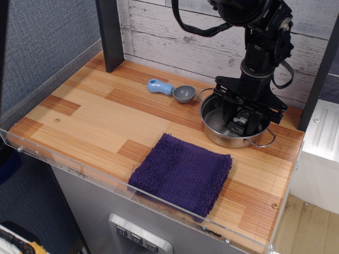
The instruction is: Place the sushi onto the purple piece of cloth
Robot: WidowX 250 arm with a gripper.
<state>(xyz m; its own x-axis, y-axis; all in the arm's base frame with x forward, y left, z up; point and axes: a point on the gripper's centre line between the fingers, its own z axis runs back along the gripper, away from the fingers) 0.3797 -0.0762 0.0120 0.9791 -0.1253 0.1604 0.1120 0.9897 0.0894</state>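
The sushi (239,123), a small black block with a grey-white patch, lies inside the steel pan (214,133) at the back right of the table. My gripper (241,120) reaches down into the pan, and its fingers stand close on both sides of the sushi, shut on it. The sushi is still low in the pan and partly hidden by the fingers. The purple piece of cloth (183,172), a dark ribbed towel, lies flat near the table's front edge, to the front left of the pan, with nothing on it.
A blue-handled grey scoop (175,91) lies left of the pan. A dark post (110,34) stands at the back left. A clear acrylic rim (132,188) runs along the table's front edge. A white-plank wall (175,32) backs the table.
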